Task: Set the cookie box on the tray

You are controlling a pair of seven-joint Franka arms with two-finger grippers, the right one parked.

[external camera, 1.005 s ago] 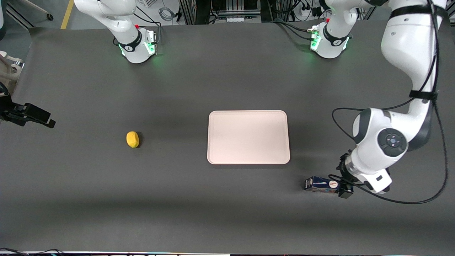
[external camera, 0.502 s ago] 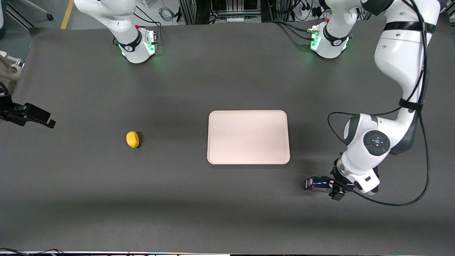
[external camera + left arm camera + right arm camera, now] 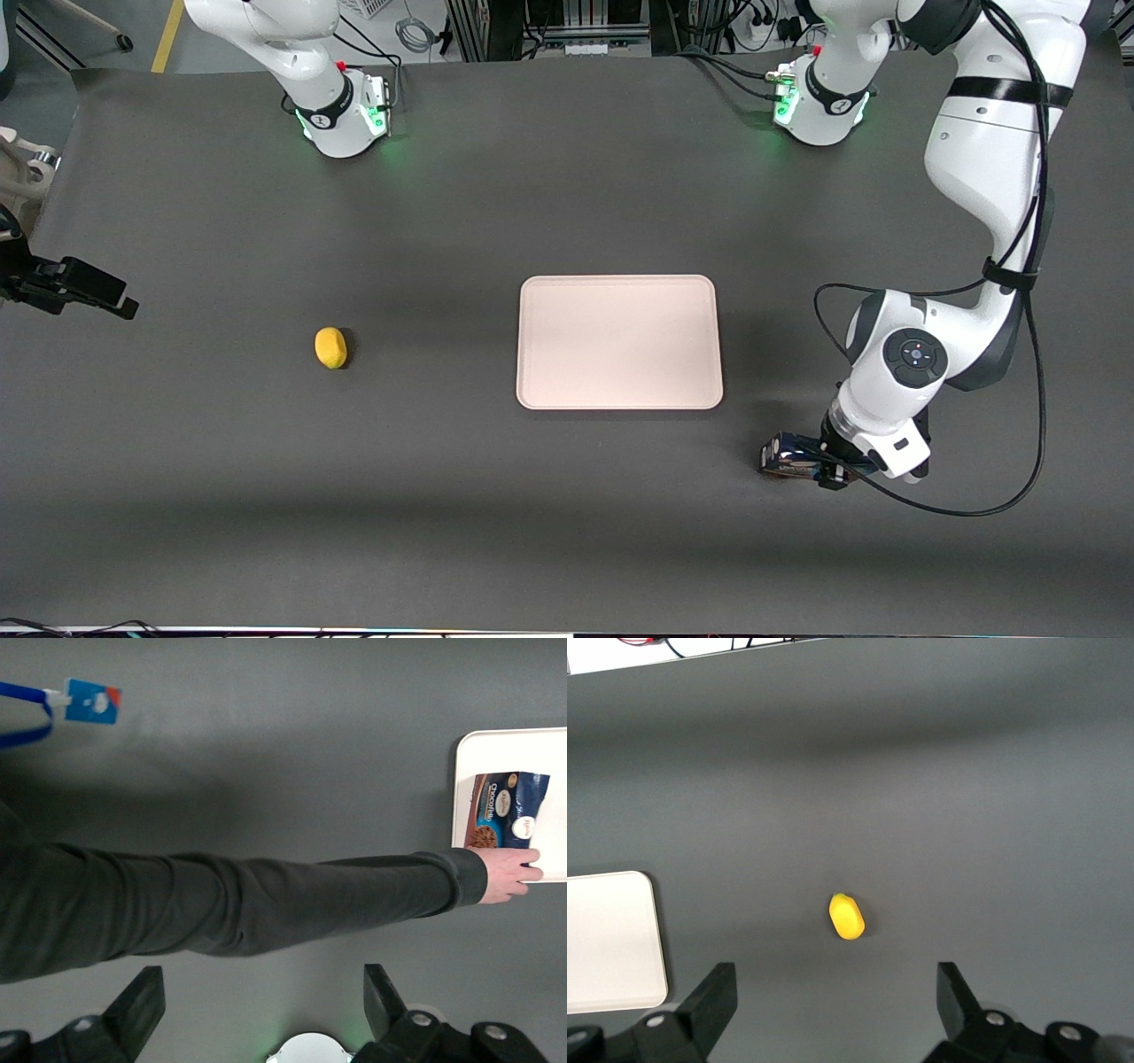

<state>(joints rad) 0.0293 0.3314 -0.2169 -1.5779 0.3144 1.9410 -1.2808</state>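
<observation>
Box first: cookie box (image 3: 787, 454) lies on the table (image 3: 532, 177), low in the front frame toward the working arm's end, nearer the camera than the tray (image 3: 620, 406) and apart from it. Gripper (image 3: 833, 470) sits right at the box's end; you can't tell here whether it's clamped on it or not. Tray is mid-frame, nothing on it. Yellow lump (image 3: 330, 347) is well off toward the parked arm's end, so ignore it. Progress looks early: you've reached the box; lift, carry and set-down remain.
</observation>
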